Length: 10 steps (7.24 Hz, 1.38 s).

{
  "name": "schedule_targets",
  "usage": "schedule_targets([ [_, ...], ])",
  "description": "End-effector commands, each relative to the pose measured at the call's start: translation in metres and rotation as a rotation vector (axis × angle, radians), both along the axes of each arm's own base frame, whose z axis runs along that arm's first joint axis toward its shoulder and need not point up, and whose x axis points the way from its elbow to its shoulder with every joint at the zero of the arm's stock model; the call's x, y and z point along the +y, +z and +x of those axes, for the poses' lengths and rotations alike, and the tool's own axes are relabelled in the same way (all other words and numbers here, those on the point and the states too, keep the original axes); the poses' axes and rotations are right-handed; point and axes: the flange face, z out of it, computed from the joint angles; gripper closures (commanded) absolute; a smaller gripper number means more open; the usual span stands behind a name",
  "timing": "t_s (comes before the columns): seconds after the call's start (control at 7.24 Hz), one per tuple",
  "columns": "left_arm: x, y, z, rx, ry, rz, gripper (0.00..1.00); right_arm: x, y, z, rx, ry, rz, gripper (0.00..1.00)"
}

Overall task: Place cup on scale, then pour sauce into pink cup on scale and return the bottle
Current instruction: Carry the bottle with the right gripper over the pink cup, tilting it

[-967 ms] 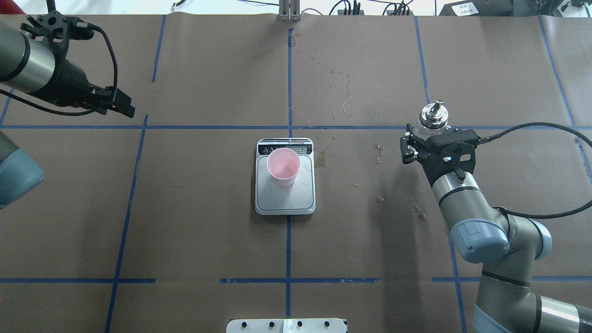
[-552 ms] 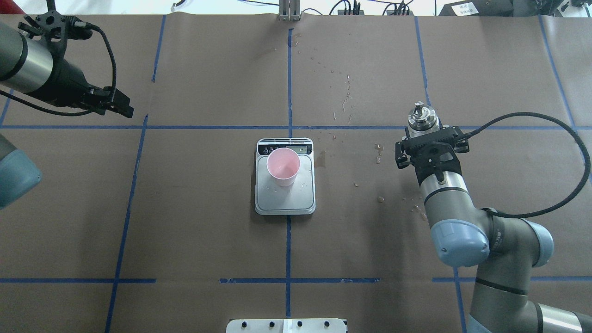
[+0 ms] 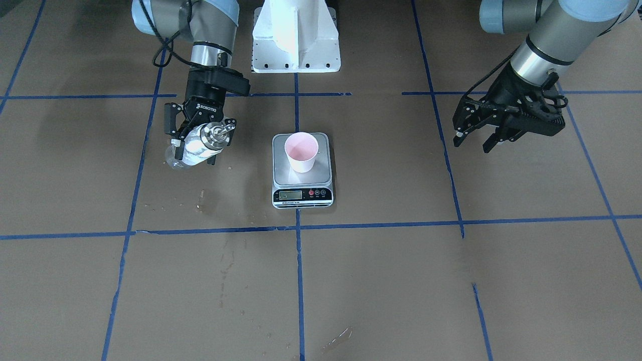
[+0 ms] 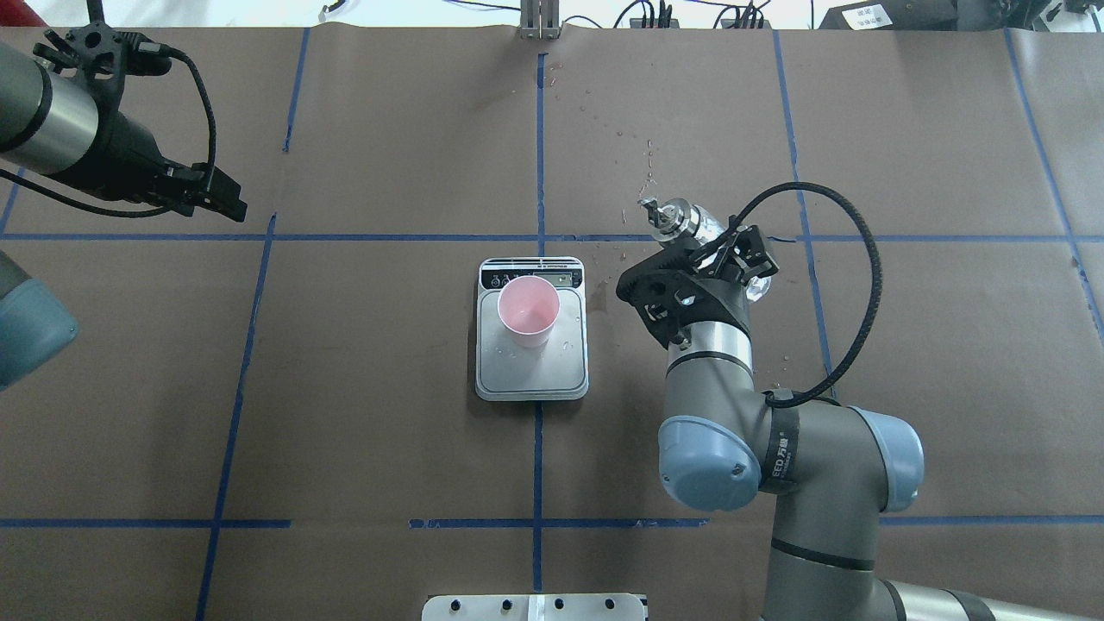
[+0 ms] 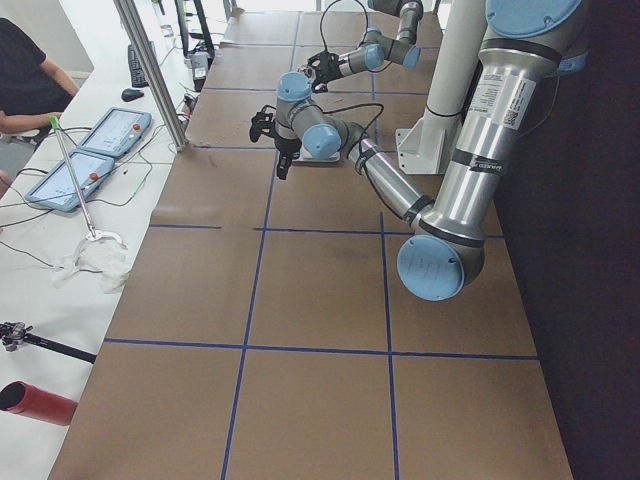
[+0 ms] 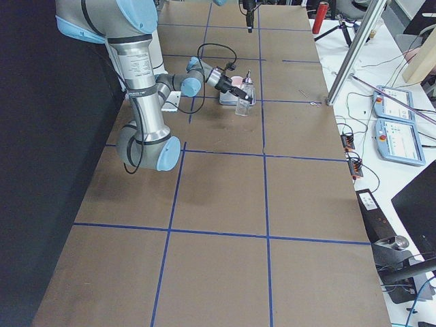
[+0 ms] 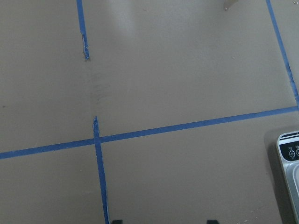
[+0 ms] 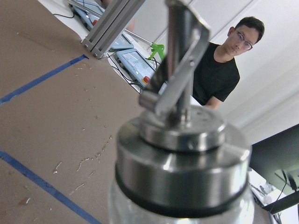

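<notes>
The pale pink cup [image 4: 528, 310] stands upright on the silver scale [image 4: 532, 375] at the table's middle, also seen as cup [image 3: 301, 151] on scale [image 3: 302, 194]. My right gripper [image 4: 729, 254] is shut on the clear glass bottle [image 4: 683, 217], just right of the scale. The bottle [image 3: 200, 145] is tilted, its silver pourer cap [image 8: 180, 154] leaning towards the cup. I cannot make out the level of the colourless sauce. My left gripper [image 3: 472, 143] hangs open and empty, well to the left of the scale [image 7: 289, 158].
Blue tape lines cross the brown paper. Dried splashes [image 4: 645, 185] mark it beyond and right of the scale. The white robot base [image 3: 296, 35] is at the near edge. A person [image 8: 229, 56] sits past the far edge, by tablets [image 5: 100, 150].
My right arm has swung left with the bottle, from the far right to beside the scale. The bottle went from upright to tilted. The left arm has barely moved.
</notes>
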Motion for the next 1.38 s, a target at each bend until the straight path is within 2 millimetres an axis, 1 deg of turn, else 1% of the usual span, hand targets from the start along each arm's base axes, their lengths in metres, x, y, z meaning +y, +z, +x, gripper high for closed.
schedule_targets([
  [0.0,0.002,0.010,-0.003,-0.013,0.007,0.001,0.32,0.003,-0.010,-0.017,0.181,-0.022,0.050,1.00],
  [0.14,0.003,0.009,-0.004,-0.012,0.008,0.003,0.32,0.002,-0.017,-0.021,0.254,-0.023,0.034,1.00],
  [0.28,0.003,0.009,-0.004,-0.012,0.008,0.003,0.32,0.010,-0.019,-0.029,0.297,-0.038,0.030,1.00],
  [0.41,0.003,0.009,-0.004,-0.012,0.006,0.003,0.32,0.020,-0.014,-0.041,0.339,-0.028,0.075,1.00],
  [0.55,0.003,0.010,-0.004,-0.013,0.008,0.002,0.32,0.022,0.003,-0.066,0.483,0.063,0.244,1.00],
  [0.69,0.003,0.009,-0.004,-0.012,0.008,0.003,0.32,0.019,0.007,-0.069,0.542,0.080,0.281,1.00],
  [0.83,0.003,0.009,-0.003,-0.012,0.009,0.003,0.32,0.019,0.006,-0.069,0.550,0.087,0.293,1.00],
  [0.97,0.003,0.009,-0.003,-0.012,0.009,0.003,0.32,0.019,0.010,-0.071,0.576,0.101,0.319,1.00],
  [1.1,0.003,0.009,-0.003,-0.012,0.009,0.003,0.32,0.017,0.018,-0.074,0.641,0.106,0.343,1.00],
  [1.24,0.003,0.009,-0.003,-0.012,0.009,0.003,0.32,0.016,0.016,-0.073,0.662,0.113,0.360,1.00],
])
